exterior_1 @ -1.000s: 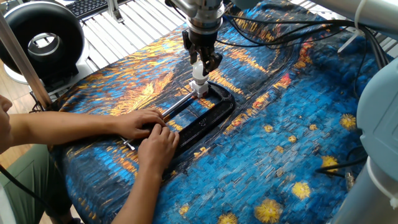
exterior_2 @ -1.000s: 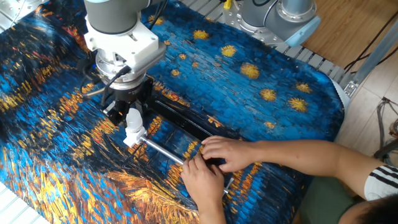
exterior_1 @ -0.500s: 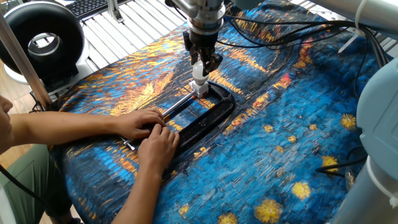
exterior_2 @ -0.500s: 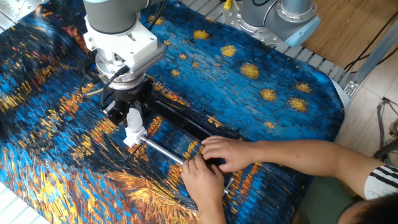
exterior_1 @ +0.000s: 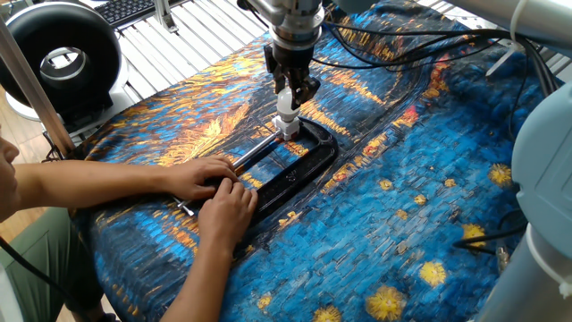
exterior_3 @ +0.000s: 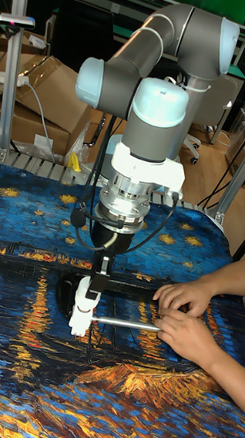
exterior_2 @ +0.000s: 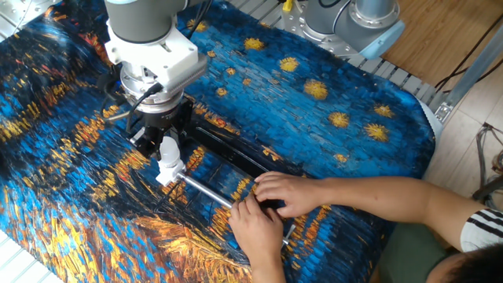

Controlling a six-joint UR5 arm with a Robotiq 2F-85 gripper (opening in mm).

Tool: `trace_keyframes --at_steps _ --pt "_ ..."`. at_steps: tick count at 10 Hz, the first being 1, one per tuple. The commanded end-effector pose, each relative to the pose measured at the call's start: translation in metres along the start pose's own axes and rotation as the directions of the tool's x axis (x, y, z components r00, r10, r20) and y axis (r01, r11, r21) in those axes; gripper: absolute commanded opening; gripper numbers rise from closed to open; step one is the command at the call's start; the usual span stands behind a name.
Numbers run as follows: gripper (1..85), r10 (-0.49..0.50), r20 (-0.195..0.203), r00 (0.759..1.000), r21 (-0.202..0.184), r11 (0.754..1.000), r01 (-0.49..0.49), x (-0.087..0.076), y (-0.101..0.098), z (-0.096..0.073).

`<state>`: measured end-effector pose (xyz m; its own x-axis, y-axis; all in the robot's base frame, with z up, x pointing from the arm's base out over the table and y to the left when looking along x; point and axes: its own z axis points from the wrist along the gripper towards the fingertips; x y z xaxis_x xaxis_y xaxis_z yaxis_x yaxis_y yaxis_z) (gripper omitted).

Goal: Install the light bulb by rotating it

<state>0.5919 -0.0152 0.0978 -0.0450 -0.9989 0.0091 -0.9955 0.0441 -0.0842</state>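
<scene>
The small white light bulb (exterior_1: 287,104) (exterior_2: 167,148) (exterior_3: 85,293) stands upright on a white blocky socket base (exterior_1: 288,126) (exterior_2: 166,170) (exterior_3: 77,321). The base sits at one end of a black C-clamp (exterior_1: 308,166) (exterior_2: 236,159) on the painted cloth. My gripper (exterior_1: 290,95) (exterior_2: 167,144) (exterior_3: 93,283) comes straight down over the bulb. Its black fingers sit on either side of the bulb's top and look shut on it. The finger pads hide the contact itself.
A person's two hands (exterior_1: 214,186) (exterior_2: 266,201) (exterior_3: 179,309) press on the clamp's screw rod and far end. A black ring-shaped device (exterior_1: 59,59) stands at the table's far left. My own base (exterior_2: 357,23) and arm (exterior_1: 547,152) stand beside the cloth. Cables (exterior_1: 393,40) trail behind my wrist.
</scene>
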Motion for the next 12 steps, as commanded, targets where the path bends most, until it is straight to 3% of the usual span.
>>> trace_keyframes --at_steps 1,4,6,9,10,12 --pt "33.3 0.05 0.013 0.999 0.001 0.999 -0.05 -0.002 -0.001 -0.002" --pt "23.0 0.112 0.023 0.993 0.011 0.994 -0.112 -0.005 -0.005 -0.002" --pt "17.3 0.192 0.059 0.98 0.009 0.981 -0.193 -0.008 -0.006 0.0" --pt "12.7 0.306 0.078 0.949 -0.001 0.952 -0.307 0.004 -0.009 -0.001" --pt "11.3 0.376 0.082 0.923 -0.009 0.926 -0.376 0.007 -0.01 -0.003" --pt "2.3 0.556 0.085 0.827 0.014 0.829 -0.559 0.018 -0.023 -0.004"
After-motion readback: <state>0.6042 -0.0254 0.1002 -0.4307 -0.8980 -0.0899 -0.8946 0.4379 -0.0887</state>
